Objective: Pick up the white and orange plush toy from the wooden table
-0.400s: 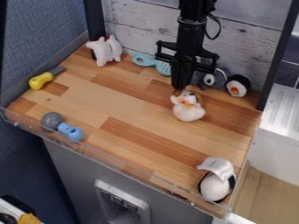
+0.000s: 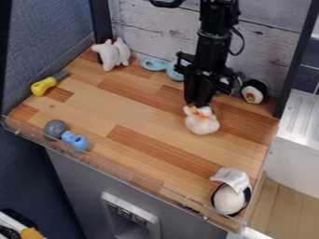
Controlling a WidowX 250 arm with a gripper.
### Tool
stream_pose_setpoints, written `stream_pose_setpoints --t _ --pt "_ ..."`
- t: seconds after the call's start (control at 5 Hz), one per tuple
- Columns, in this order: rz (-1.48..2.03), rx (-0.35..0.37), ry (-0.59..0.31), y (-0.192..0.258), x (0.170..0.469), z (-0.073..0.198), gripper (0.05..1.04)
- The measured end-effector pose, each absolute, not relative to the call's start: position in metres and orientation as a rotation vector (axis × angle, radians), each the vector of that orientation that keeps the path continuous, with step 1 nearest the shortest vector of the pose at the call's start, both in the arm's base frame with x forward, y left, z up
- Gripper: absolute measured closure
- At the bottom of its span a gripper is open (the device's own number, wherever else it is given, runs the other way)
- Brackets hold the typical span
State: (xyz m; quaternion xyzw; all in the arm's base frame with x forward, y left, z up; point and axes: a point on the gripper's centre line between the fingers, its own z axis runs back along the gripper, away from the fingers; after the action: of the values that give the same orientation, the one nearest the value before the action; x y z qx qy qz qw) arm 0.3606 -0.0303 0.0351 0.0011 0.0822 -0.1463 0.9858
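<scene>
a black robot arm (image 2: pixel 215 42) comes down from the top edge of the view over a wooden counter (image 2: pixel 93 102), right of the middle. the tool (image 2: pixel 199 103) points downward, its tip at the top of a small cream plush toy (image 2: pixel 203 125) with orange markings. the toy is on the right half of the counter, toward the back, directly below the tool. whether the tool is spread, or pressed together on the toy, i cannot tell. behind the arm, near the back wall (image 2: pixel 149 28) of pale, weathered planks, a grayish toy (image 2: pixel 236 86) is partly hidden, and just to its right sits a round black plush (image 2: pixel 253 91) with a white and orange front. left of the arm lies a light blue utensil (image 2: pixel 151 64), partly hidden by it. farther left, in the back corner, is a white plush animal (image 2: pixel 113 53). along the left side lies a toy knife with a yellow handle (image 2: pixel 44 86) and a dark blade. near the front left, a gray ball-shaped piece (image 2: pixel 55 129) is right beside a light blue knobbed piece (image 2: pixel 75 140). at the front right corner sits a round white plush (image 2: pixel 229 200) with black edging and a white tag (image 2: pixel 232 178) on top. a clear, low guard (image 2: pixel 124 172) runs along the front edge.
</scene>
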Motion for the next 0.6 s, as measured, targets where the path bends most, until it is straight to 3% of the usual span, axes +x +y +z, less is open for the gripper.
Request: stream_pose_setpoints --t 0.2,0.4,0.6 --pt "-0.508 0.006 0.151 -0.0379 0.3546 0.0426 0.296" --pt "-0.636 0.004 0.148 -0.0438 0.3499 0.0376 0.082" --pt "-0.626 0.007 0.147 -0.0454 0.3473 0.0329 0.077"
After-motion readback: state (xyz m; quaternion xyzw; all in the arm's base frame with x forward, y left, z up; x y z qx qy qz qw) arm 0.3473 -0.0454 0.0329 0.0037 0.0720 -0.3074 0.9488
